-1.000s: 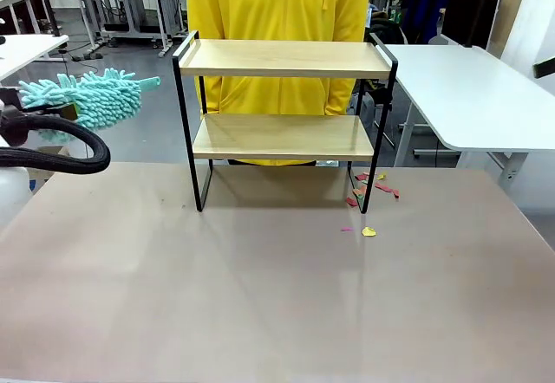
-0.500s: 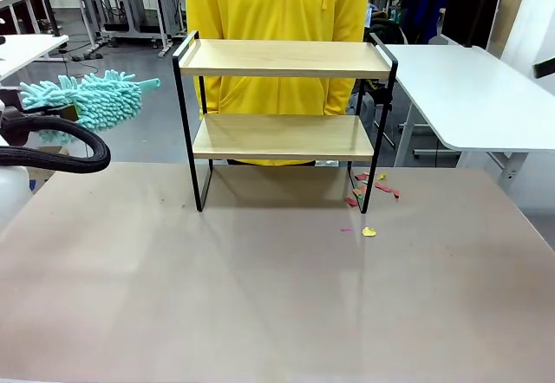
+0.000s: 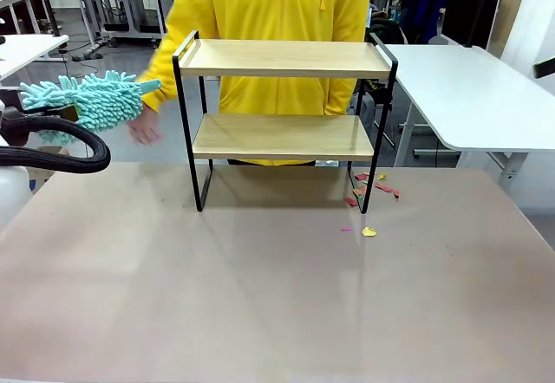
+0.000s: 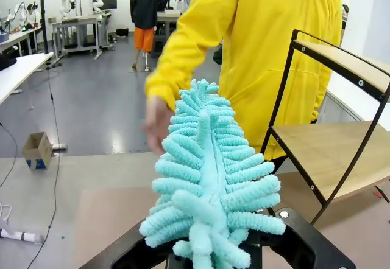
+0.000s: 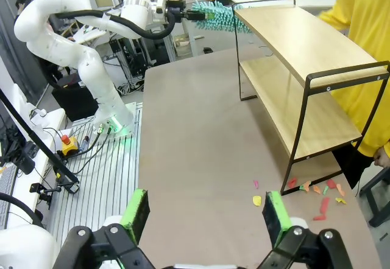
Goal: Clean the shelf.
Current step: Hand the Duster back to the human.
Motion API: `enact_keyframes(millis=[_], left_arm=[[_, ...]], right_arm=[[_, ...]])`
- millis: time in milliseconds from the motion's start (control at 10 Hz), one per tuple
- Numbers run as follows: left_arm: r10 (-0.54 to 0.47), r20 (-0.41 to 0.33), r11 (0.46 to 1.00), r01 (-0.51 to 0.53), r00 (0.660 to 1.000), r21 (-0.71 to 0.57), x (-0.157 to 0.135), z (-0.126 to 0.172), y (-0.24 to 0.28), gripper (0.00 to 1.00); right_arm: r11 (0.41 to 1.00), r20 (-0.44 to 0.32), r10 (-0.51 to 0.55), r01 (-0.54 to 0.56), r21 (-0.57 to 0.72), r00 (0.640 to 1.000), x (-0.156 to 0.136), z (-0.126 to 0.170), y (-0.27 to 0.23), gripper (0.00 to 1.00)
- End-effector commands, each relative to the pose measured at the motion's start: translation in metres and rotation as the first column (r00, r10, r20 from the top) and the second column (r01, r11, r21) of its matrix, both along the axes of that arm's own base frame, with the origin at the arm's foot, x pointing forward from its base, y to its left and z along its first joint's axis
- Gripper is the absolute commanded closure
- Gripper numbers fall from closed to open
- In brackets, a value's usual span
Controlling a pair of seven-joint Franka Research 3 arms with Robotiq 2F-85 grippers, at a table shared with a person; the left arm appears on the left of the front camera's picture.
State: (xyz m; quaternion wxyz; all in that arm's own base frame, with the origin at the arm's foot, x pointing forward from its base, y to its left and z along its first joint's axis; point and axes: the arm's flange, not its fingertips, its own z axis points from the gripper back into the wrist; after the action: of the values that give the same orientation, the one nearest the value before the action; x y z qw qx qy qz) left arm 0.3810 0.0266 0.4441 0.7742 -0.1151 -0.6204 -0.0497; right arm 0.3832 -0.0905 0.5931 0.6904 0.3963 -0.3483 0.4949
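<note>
The shelf stands at the table's far edge with both boards bare, paper scraps by its right foot, while the left gripper clenches a teal duster and the right gripper gapes empty.

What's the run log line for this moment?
left fingers: shut on duster | right fingers: open | shelf: bare | person's hand: near duster

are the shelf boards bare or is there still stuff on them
Bare. Both light wood boards of the shelf show nothing on them in the front and right wrist views; coloured scraps lie on the table by its leg.
</note>
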Motion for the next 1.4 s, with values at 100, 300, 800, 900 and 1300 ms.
enact_keyframes(millis=[100,300,800,900,1300], left_arm=[[0.0,0.01,1.0,0.0,1.0,0.009,0.001,0.003,0.002,0.83],[0.0,0.01,1.0,0.0,1.0,0.009,0.001,0.003,0.002,0.83],[-0.003,0.001,1.0,0.003,1.0,0.0,0.001,0.001,-0.001,0.69],[-0.082,-0.012,0.997,0.082,0.997,0.002,-0.002,0.008,-0.002,0.25],[-0.044,-0.113,0.997,0.036,0.993,-0.072,-0.019,0.06,0.014,0.0]], right_arm=[[1.0,0.001,0.005,-0.005,0.002,1.0,-0.002,0.003,0.0,0.0],[1.0,0.001,0.005,-0.005,0.002,1.0,-0.002,0.003,0.0,0.0],[1.0,0.001,0.005,-0.005,0.002,1.0,-0.002,0.003,0.0,0.0],[1.0,0.001,0.005,-0.005,0.002,1.0,-0.002,0.003,0.0,0.0],[1.0,0.001,0.005,-0.005,0.002,1.0,-0.002,0.003,0.0,0.0]])
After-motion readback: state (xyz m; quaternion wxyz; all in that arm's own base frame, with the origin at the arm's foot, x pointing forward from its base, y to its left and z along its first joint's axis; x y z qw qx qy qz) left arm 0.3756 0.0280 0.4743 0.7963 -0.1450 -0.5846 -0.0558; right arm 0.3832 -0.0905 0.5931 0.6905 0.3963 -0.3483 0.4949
